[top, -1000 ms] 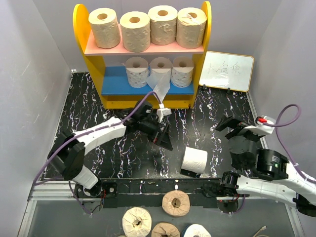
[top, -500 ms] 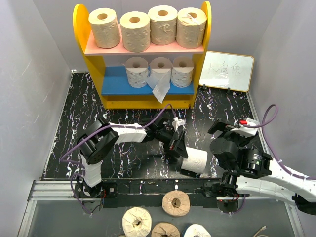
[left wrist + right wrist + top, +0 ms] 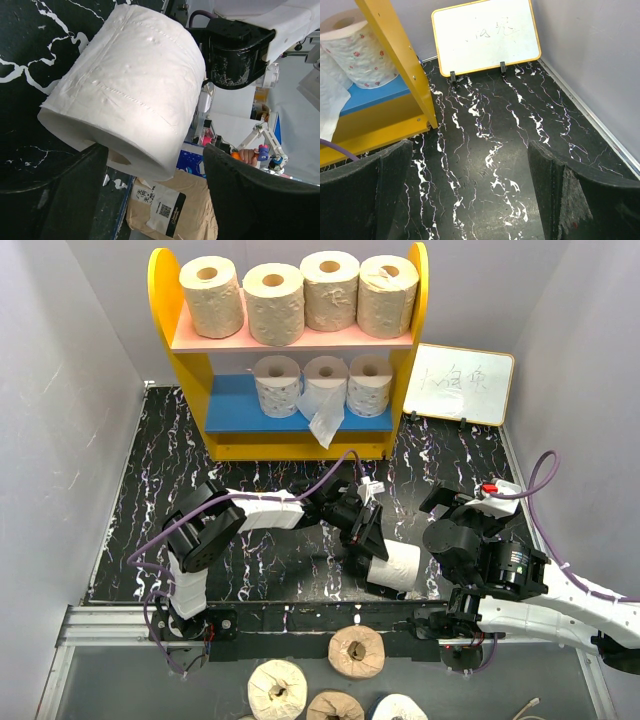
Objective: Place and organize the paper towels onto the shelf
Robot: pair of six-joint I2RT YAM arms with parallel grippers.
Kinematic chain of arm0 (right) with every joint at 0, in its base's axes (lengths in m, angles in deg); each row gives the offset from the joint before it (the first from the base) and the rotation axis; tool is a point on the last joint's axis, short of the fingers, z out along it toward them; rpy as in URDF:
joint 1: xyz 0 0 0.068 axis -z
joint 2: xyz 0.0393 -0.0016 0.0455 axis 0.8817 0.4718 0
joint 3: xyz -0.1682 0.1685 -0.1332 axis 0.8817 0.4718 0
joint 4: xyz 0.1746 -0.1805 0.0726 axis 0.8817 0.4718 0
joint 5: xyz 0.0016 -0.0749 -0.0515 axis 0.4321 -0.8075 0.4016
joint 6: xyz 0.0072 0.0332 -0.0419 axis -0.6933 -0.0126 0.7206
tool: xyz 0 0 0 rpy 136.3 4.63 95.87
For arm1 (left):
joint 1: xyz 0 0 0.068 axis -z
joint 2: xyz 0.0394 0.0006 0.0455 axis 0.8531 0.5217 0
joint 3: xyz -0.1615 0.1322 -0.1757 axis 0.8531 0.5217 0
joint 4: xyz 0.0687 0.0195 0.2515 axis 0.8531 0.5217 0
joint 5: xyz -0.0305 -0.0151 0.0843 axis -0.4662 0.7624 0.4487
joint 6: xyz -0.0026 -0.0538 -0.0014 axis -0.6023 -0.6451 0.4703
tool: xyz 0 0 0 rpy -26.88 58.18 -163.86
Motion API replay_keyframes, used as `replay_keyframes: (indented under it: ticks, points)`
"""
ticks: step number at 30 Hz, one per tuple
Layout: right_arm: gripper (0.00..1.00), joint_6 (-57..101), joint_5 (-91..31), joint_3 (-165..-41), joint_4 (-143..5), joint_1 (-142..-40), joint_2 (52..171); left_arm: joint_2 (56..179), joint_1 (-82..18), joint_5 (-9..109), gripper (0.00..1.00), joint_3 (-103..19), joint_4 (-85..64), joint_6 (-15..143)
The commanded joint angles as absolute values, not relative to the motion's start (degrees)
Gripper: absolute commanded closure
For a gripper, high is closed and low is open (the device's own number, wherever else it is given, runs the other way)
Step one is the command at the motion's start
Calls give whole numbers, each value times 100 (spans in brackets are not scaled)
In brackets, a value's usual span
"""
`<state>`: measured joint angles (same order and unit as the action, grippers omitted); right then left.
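The shelf stands upright at the back of the counter. Four tan rolls stand side by side on its pink upper board. Three white rolls stand on the blue lower board (the middle one trails a loose sheet, and the right-hand roll is pink-dotted). The eighth roll, plain white, lies on its side, seemingly resting near the counter's front edge.

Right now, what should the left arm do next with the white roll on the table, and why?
Probably close the left gripper on the white roll: its fingers stand open either side of the roll's wall, and it is not yet on the shelf.
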<state>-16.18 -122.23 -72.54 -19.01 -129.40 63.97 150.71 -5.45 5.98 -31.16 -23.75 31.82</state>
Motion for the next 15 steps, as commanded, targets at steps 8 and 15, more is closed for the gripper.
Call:
replay_keyframes:
  ticks: [8, 15]
  points:
    - [2, -1622, -12398, -7277, -2130, -13012, 6367, 14845, -513, 598, 59, -3289, -2216, 3521]
    - [2, -1624, -12398, -7277, -2130, -13023, 6413, 14896, -456, 423, 100, -3398, -2251, 3611]
